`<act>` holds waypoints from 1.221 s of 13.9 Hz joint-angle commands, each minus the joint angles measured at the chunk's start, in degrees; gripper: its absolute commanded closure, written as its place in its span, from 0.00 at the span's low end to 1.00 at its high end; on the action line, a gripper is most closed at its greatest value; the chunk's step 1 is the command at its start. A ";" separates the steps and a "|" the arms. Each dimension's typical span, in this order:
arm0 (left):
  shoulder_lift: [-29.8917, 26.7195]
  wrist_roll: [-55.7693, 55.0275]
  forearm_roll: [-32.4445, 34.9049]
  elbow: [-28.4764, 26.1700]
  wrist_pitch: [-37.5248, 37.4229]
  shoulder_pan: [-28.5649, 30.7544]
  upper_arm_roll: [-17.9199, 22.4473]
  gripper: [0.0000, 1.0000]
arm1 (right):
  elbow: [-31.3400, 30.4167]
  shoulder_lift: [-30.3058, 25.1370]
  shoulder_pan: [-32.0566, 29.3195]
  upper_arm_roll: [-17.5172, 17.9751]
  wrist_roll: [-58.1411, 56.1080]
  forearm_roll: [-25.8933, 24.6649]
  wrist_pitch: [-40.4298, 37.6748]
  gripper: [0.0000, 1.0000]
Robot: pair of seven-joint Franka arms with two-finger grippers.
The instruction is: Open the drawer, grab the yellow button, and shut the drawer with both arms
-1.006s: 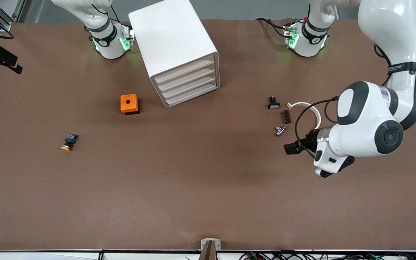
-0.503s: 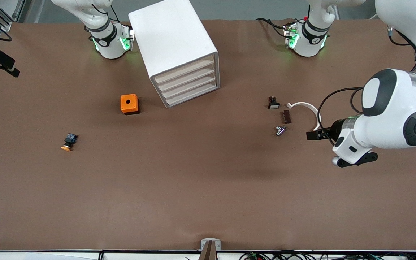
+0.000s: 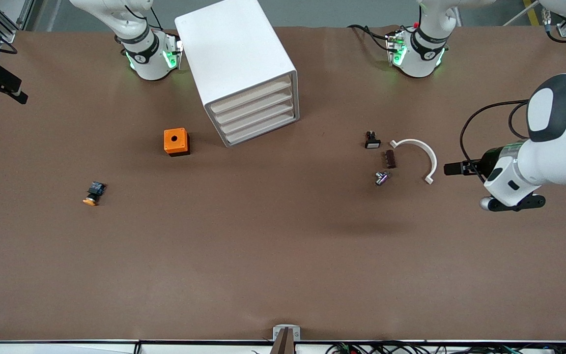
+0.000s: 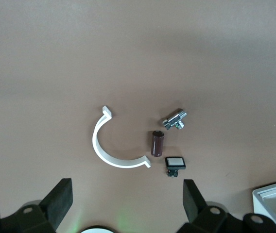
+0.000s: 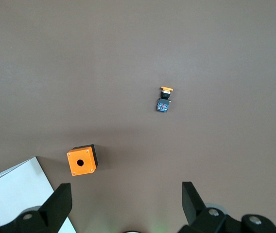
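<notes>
Lying on the table (image 3: 283,255) toward the right arm's end: the button (image 3: 94,192), nearer the front camera than the orange cube (image 3: 176,141). Sitting shut: every drawer (image 3: 258,118). Hovering, fingers apart and empty: left gripper (image 4: 127,204) over the white clip (image 3: 418,153); right gripper (image 5: 126,201), high.

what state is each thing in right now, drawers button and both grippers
cabinet: on the table, all four drawers shut
button: lying on its side on the table, not held
left gripper: open, empty, over the table beside the white curved clip
right gripper: open, empty, up over the table
</notes>
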 commanded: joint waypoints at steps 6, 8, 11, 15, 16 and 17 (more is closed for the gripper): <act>-8.88 3.35 3.45 -9.10 2.57 1.81 -0.56 0.00 | -1.15 -1.44 0.81 -0.07 -0.43 -0.43 0.57 0.00; -10.47 3.35 3.54 -10.16 2.57 2.34 -0.56 0.00 | -1.15 -1.44 0.81 -0.07 -0.34 -0.43 0.83 0.00; -12.49 3.44 3.62 -10.51 2.13 3.04 -0.47 0.00 | -1.15 -1.36 0.81 -0.07 -0.26 -0.34 1.71 0.00; -17.06 4.14 3.62 -10.96 2.13 4.63 -0.47 0.00 | -1.15 -1.36 0.81 -0.07 -0.17 -0.26 1.71 0.00; -18.72 3.45 3.54 -10.87 2.13 4.63 -0.38 0.00 | -1.15 -1.36 0.81 -0.07 -0.26 -0.26 1.71 0.00; -19.96 3.35 3.54 -10.69 2.13 4.63 -0.38 0.00 | -1.15 -1.36 0.81 -0.07 -0.26 -0.26 1.71 0.00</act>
